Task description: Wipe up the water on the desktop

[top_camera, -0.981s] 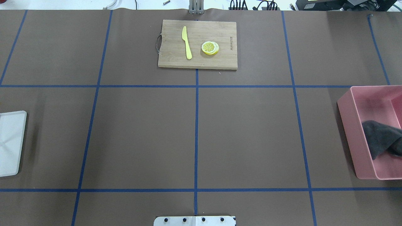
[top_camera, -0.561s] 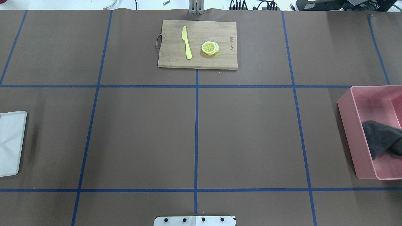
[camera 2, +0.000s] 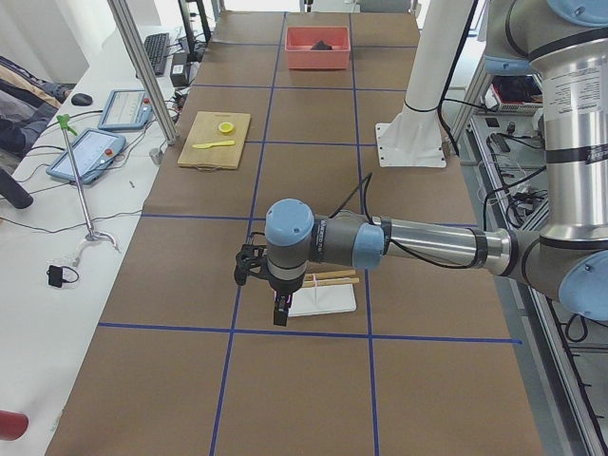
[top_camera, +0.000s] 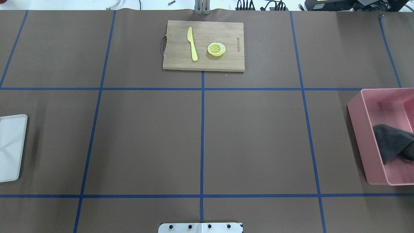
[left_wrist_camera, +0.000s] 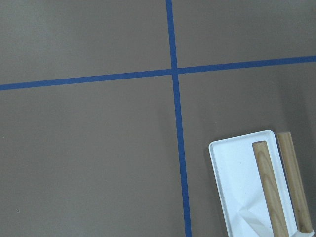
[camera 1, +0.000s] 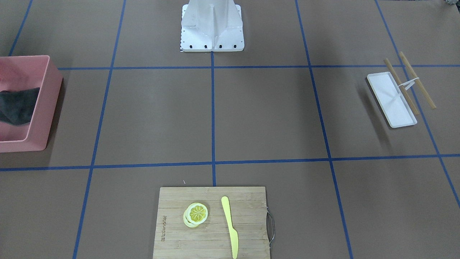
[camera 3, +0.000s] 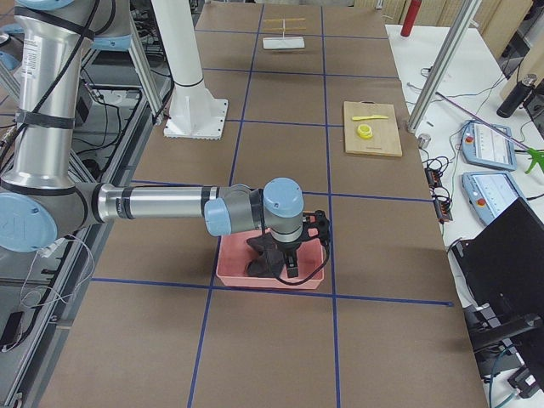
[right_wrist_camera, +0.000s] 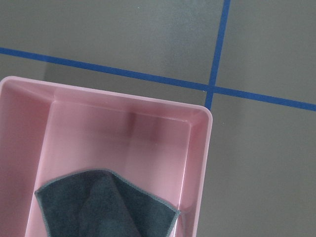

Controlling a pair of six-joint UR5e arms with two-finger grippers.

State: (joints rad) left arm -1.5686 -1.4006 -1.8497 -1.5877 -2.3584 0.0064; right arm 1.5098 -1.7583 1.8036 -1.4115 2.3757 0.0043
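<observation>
The desktop (top_camera: pixel 145 139) is a wide brown surface with a blue tape grid; I see no water on it. A dark grey cloth (top_camera: pixel 393 142) lies in a pink bin (top_camera: pixel 359 129) at the right edge, and also shows in the right wrist view (right_wrist_camera: pixel 103 207). My right gripper (camera 3: pixel 289 259) hangs over that bin and shows only in the exterior right view, so I cannot tell if it is open or shut. My left gripper (camera 2: pixel 278 309) hovers over the near edge of a white tray (camera 2: pixel 328 302) and shows only in the exterior left view, so I cannot tell its state.
A bamboo cutting board (top_camera: pixel 226 61) at the far middle carries a yellow knife (top_camera: pixel 192 43) and lemon slices (top_camera: pixel 216 49). The white tray (top_camera: pixel 11 147) lies at the left edge with two wooden sticks (camera 1: pixel 417 80) across it. The robot's base (camera 1: pixel 212 25) stands at the near middle.
</observation>
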